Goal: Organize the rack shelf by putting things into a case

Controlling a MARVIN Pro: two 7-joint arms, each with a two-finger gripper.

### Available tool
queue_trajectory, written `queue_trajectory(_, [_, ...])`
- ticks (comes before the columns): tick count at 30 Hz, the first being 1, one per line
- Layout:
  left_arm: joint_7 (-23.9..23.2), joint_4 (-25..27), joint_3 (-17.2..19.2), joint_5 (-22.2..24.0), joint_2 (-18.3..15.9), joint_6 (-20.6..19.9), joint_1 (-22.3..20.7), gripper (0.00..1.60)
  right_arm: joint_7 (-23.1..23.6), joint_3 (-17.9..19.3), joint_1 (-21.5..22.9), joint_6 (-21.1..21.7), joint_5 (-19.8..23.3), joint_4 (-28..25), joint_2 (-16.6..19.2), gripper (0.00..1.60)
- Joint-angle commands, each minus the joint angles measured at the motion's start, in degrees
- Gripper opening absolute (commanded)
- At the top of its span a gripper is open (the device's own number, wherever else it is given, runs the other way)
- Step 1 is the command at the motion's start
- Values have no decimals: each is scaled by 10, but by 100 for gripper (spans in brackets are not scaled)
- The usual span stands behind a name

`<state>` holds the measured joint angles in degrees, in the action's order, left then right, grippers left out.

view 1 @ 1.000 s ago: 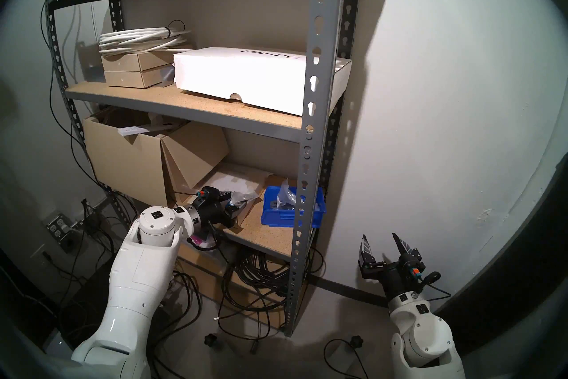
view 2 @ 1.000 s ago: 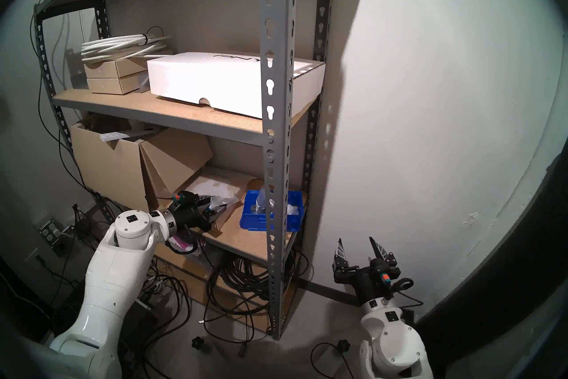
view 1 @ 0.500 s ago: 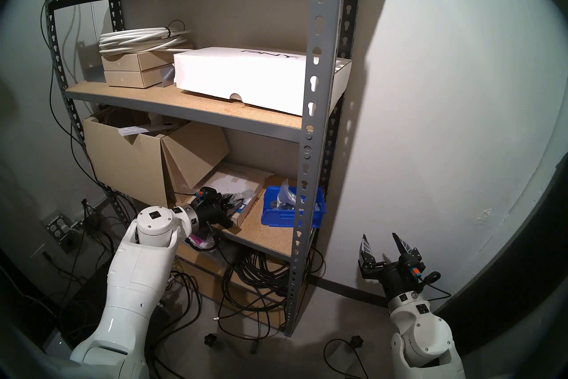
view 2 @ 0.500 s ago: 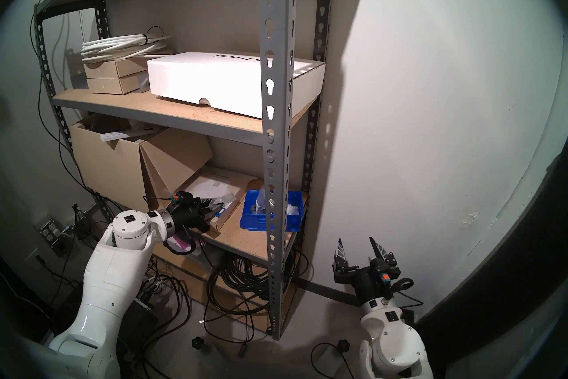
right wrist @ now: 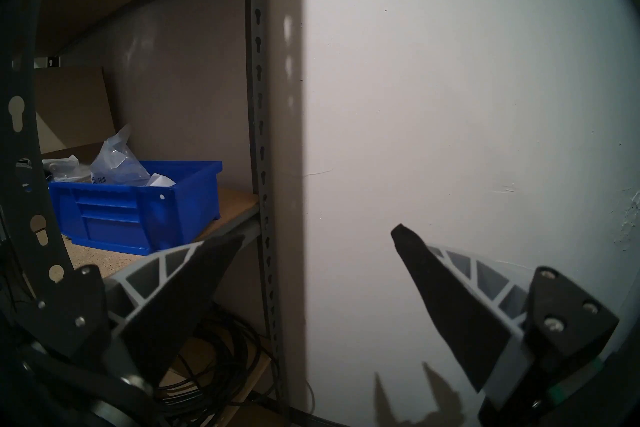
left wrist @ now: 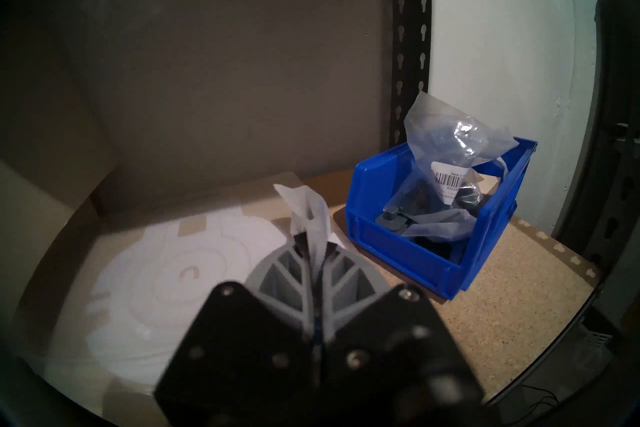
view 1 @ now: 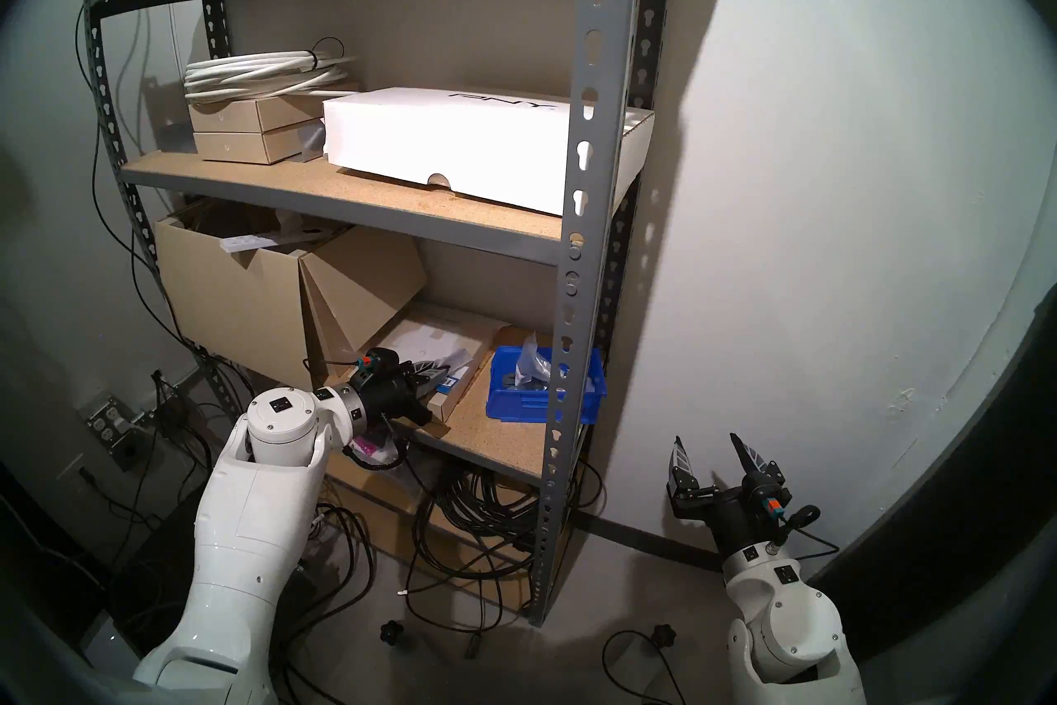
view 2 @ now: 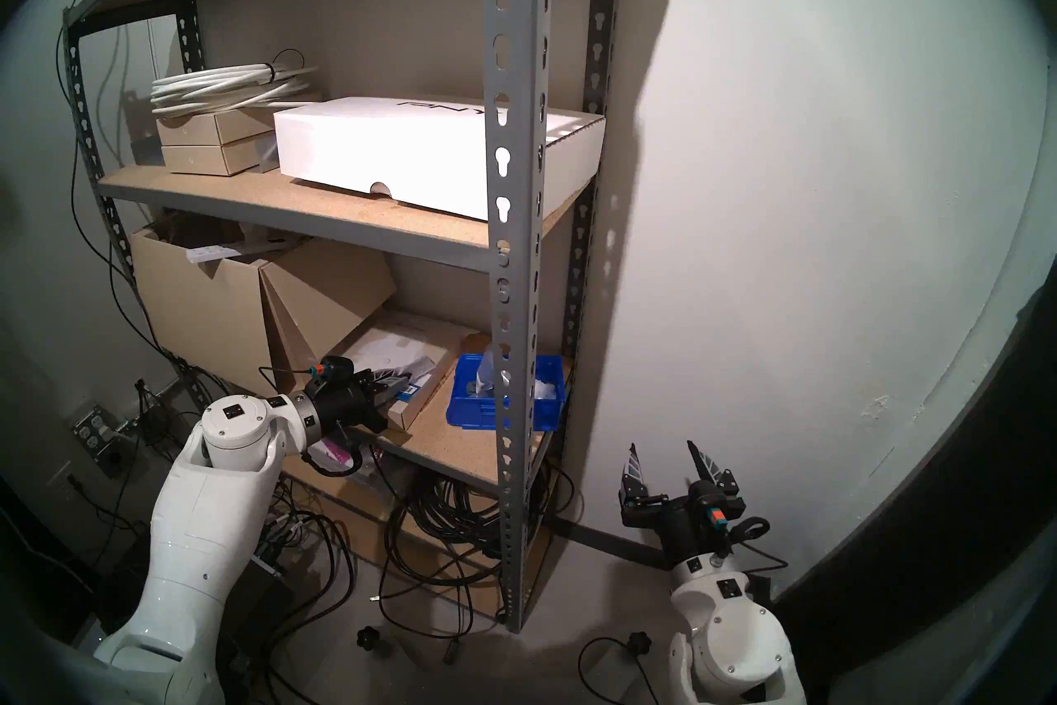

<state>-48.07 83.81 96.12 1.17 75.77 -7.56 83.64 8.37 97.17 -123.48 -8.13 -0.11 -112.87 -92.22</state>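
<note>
Landmark: blue bin [left wrist: 408, 253] on the rack shelf [view 1: 503, 435], by the front right upright. At least one labelled bag [left wrist: 450, 166] already sits inside it. Left gripper [left wrist: 313, 242], just left of the bin, is clamped on a clear plastic bag [left wrist: 308, 211] above the flat cardboard box [left wrist: 104, 242]. Right gripper [right wrist: 317, 239], right of the bin and outside the rack, fingers apart, empty. Judged: remaining is carry and drop into the bin.

Left gripper [view 1: 430, 379] pinches plastic bag [view 1: 455, 361] beside blue bin [view 1: 517, 403].
</note>
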Motion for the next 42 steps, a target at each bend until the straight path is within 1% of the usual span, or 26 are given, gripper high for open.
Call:
queue_trajectory(1, [-8,64,20,24,6,-7,27,0,0,0,2,-2,0,-12,0,160])
queue_trajectory(3, [-14,77,28,33,8,-6,37,0,0,0,2,-2,0,-12,0,160])
queue_trajectory(6, [-26,103,41,48,10,-19,55,0,0,0,2,-2,0,-12,0,160])
queue_trajectory(11, [-50,129,51,59,3,-23,77,0,0,0,1,-2,0,-12,0,160])
queue_trajectory(15, [-76,141,53,72,1,-22,83,0,0,0,1,-2,0,-12,0,160])
queue_trajectory(17, [-82,147,55,79,5,-26,84,0,0,0,1,-2,0,-12,0,160])
queue_trajectory(20, [-93,146,47,74,1,-25,77,0,0,0,1,-2,0,-12,0,160])
queue_trajectory(25, [-97,144,31,71,7,-29,57,0,0,0,2,-2,0,-12,0,160])
queue_trajectory(26, [-103,141,25,72,5,-28,51,0,0,0,2,-2,0,-12,0,160])
queue_trajectory(32, [-101,135,-6,60,9,-35,25,0,0,0,2,-2,0,-11,0,160])
queue_trajectory(41, [-96,99,-35,38,12,-36,-1,0,0,0,1,-2,0,-12,0,160])
queue_trajectory(42, [-101,93,-40,34,8,-37,-7,0,0,0,1,-2,0,-12,0,160])
